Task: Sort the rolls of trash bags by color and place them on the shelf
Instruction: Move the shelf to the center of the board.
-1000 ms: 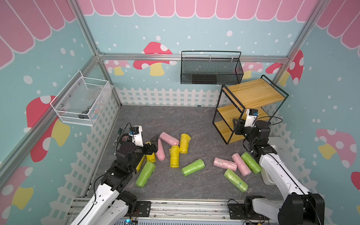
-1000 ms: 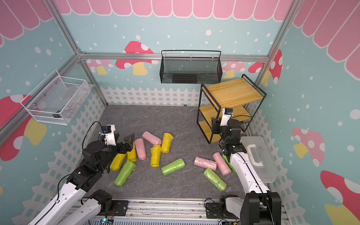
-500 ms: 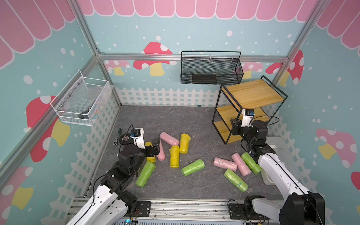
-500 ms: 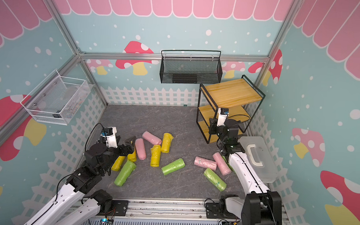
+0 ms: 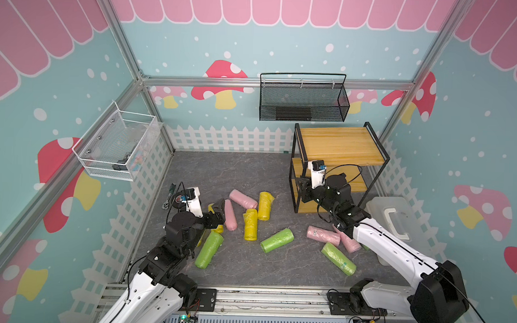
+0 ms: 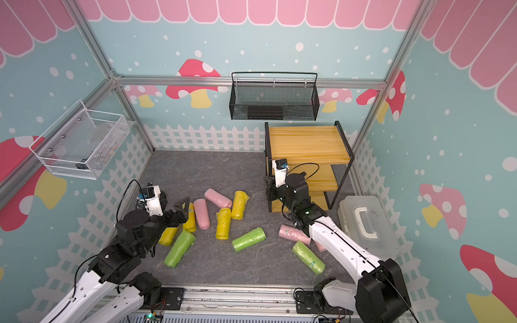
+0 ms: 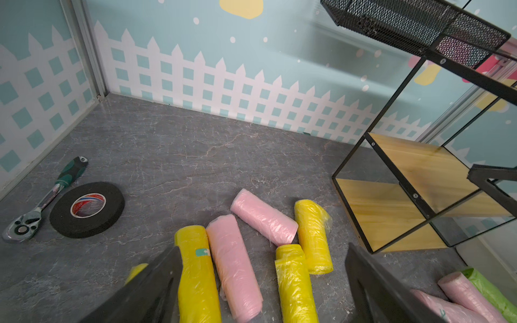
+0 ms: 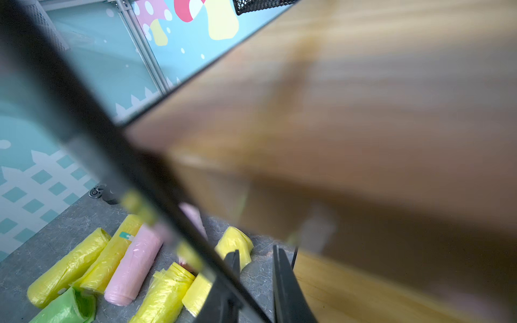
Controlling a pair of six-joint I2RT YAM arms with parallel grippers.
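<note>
Rolls of trash bags lie scattered on the grey surface in both top views. Yellow and pink ones crowd together on the left. A green roll lies alone in the middle, and two pink rolls and another green one lie by the right arm. The shelf stands in the far right corner, next to a pale plastic box.

The left jaws are spread wide and hold nothing, above the left cluster. In the left wrist view a yellow roll lies just inside one finger, with a pink roll right beside it. Whether the finger touches the yellow roll I cannot tell.

The right jaws are drawn almost together and grip the shelf's black front post.

A black tape roll and a ratchet wrench lie near the left wall.
</note>
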